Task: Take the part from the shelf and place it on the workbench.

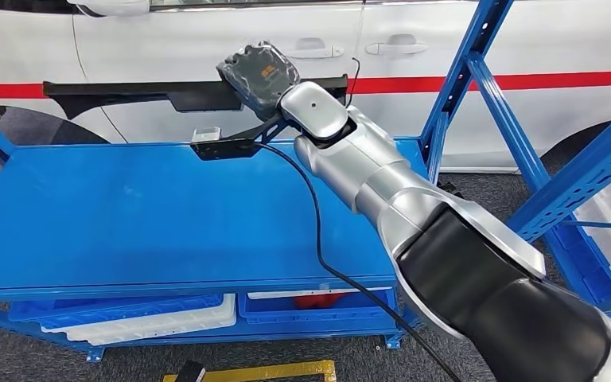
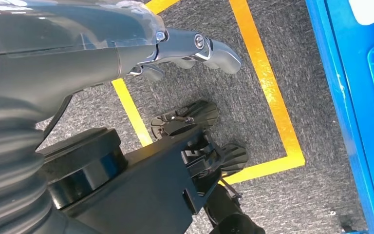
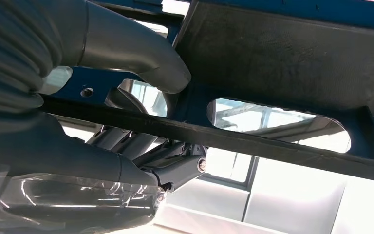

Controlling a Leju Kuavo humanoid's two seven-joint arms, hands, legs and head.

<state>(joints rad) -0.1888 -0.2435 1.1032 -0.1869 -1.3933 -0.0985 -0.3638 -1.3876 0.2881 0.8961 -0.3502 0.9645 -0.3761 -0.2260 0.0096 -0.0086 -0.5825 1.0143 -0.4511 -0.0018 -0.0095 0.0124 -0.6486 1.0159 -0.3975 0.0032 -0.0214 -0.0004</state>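
The part (image 1: 167, 94), a long flat black panel, hangs level in the air above the far edge of the blue workbench (image 1: 127, 215), held at its right-hand end by my right hand (image 1: 258, 73); its free end reaches out toward the workbench's far left corner, and no piece of it touches the blue surface. In my right wrist view my thumb (image 3: 141, 53) lies over one side of the part's narrow bar (image 3: 233, 141) and my darker fingers (image 3: 175, 165) curl up under the other, so the bar is clamped between them beside a long oval cut-out (image 3: 277, 122). Behind the part stands a white car (image 1: 207, 40) with a red stripe, just beyond the workbench's far edge. The blue top spreads broad and bare from below the part to the near edge, beneath the small black bracket (image 1: 227, 147) on my right wrist and its black cable (image 1: 318, 239), which hangs above the right half of the workbench and past the near edge. Blue shelf uprights (image 1: 477, 72) rise close by the workbench's right end, just beside my forearm. My left hand (image 2: 195, 51) hangs over grey carpet (image 2: 272, 195) marked with yellow tape (image 2: 268, 83), its fingers loosely apart and holding nothing, near the workbench's blue frame.
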